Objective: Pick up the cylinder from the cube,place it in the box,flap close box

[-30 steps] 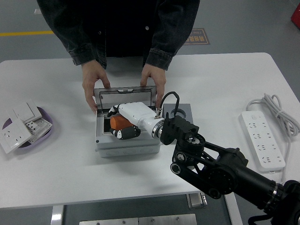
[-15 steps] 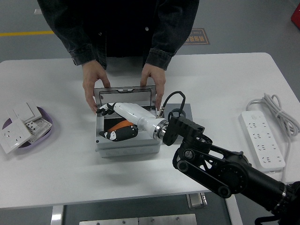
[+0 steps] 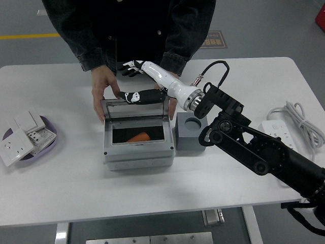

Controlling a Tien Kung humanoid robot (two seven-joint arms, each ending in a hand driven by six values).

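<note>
Right hand (image 3: 136, 81) up at the raised lid (image 3: 134, 108), fingers loosely spread, gripping nothing. Orange cylinder (image 3: 138, 138) lies in the box (image 3: 137, 155); person's hands (image 3: 104, 89) steady the lid. White worktop (image 3: 76, 178), grey floor behind.

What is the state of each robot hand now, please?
Left hand: not in view.
Right hand: open, holding nothing, fingers spread above the upright lid of the box; the orange cylinder lies inside.
</note>
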